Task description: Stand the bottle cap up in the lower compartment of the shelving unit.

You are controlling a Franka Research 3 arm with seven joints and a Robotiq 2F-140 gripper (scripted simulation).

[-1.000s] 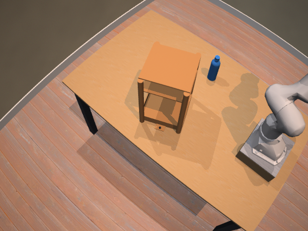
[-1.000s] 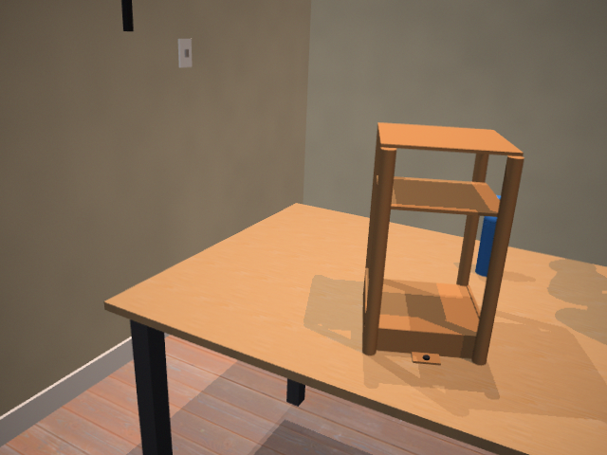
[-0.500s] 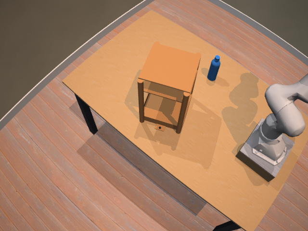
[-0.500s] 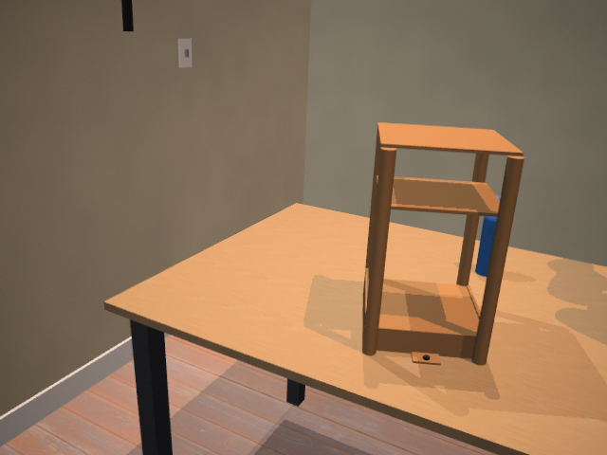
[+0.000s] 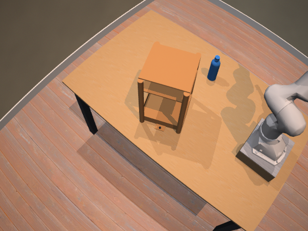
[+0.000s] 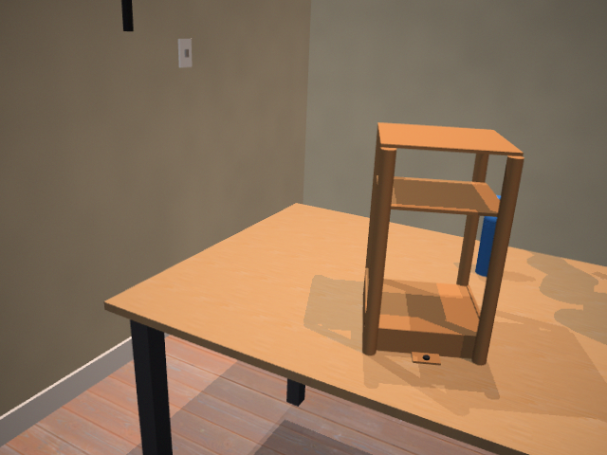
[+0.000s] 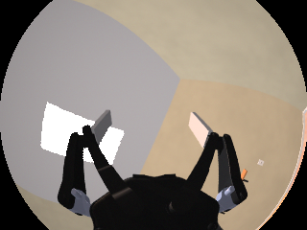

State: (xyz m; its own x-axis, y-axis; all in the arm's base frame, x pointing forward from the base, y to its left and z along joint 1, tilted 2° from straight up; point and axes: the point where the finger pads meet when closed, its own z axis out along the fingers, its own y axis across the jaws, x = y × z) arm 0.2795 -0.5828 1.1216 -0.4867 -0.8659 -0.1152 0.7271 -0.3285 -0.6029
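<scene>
A blue bottle stands cap up on the table, just to the right of the shelving unit and toward its back. In the exterior view the bottle shows only partly, behind the unit's right posts. The unit's lower compartment holds nothing. My gripper shows only in the wrist view: it is open wide and empty, and faces the walls and ceiling, with neither the bottle nor the shelf in that view. In the top view only the arm's base and lower links show, at the table's right end.
A small brown tab with a black dot lies on the table right in front of the unit. The table's near edge runs close in front of it. A wall switch hangs on the left wall.
</scene>
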